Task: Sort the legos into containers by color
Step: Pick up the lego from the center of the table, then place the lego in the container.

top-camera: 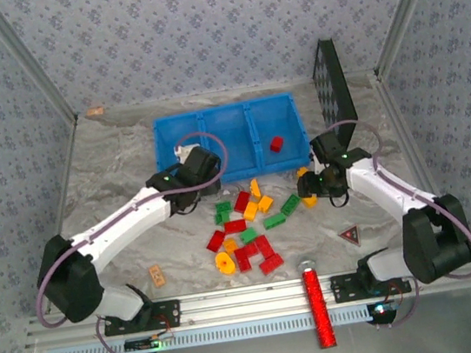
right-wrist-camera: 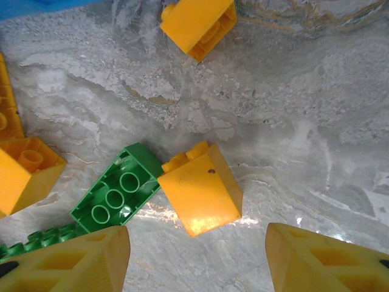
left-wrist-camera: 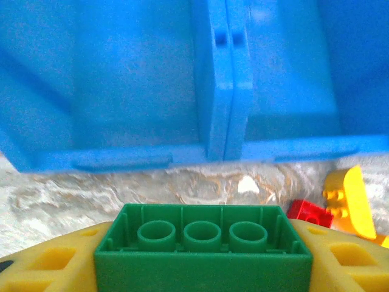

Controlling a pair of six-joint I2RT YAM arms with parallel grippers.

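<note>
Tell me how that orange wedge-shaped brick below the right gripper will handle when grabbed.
Orange wedge brick: hard moulded plastic, so probably rigid and light. Its glossy sloped face shows glare, so a grip may slip off it; the flat sides look safer. It seems to touch a green brick, which a push would likely shove along.
</note>
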